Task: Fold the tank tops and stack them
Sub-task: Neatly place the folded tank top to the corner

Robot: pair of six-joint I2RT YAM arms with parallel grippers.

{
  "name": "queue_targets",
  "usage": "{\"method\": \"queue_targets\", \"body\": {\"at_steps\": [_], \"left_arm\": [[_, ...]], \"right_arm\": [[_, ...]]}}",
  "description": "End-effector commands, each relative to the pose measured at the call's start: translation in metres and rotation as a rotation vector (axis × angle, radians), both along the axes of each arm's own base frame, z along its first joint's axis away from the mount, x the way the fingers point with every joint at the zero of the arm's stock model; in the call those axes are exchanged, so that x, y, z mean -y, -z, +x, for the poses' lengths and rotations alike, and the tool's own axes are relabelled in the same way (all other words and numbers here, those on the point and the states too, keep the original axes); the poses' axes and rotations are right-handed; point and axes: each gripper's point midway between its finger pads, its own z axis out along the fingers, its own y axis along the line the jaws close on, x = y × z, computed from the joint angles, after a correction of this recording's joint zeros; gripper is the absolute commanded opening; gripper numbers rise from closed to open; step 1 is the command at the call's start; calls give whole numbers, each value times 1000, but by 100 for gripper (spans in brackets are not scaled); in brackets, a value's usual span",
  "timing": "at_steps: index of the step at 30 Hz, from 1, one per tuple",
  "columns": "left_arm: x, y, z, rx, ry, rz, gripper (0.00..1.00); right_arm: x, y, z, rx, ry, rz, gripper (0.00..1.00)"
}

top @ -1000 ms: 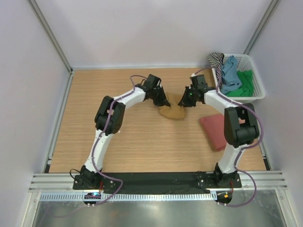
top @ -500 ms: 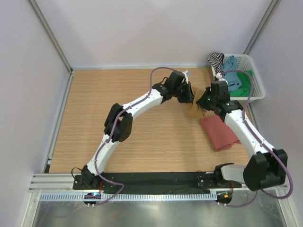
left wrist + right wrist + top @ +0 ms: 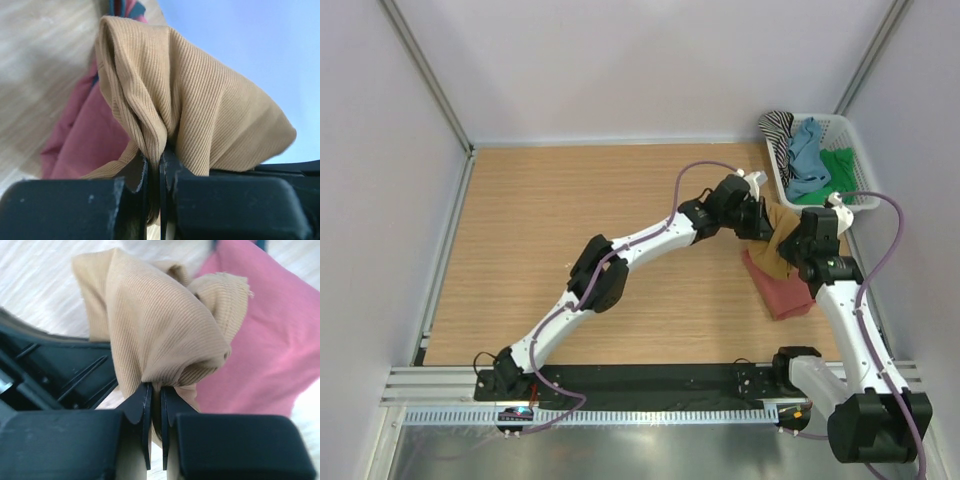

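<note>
left wrist: ribbed ochre tank top (image 3: 200, 100) bunched, pinched by left gripper (image 3: 153, 167) and right gripper (image 3: 153, 402).

No writing, label, brand, number or sign can be read in any view. The ribbed ochre-brown tank top (image 3: 200, 110), the folded rust-red tank top (image 3: 786, 293) and the white plastic basket (image 3: 863, 160) at the far right show no legible marking.

held top (image 3: 778, 246) over folded top (image 3: 786, 296), basket (image 3: 855, 203) behind
</note>
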Motion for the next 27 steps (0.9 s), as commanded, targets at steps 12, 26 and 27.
{"method": "queue_targets", "body": {"at_steps": [12, 26, 27], "left_arm": [[37, -35, -28, 43, 57, -150, 0], [33, -13, -4, 54, 9, -115, 4], [33, -12, -4, 53, 10, -114, 5]], "right_arm": [[29, 29, -43, -36, 213, 4, 1], [58, 64, -75, -99, 506, -6, 8], [60, 61, -76, -83, 540, 3, 8]]}}
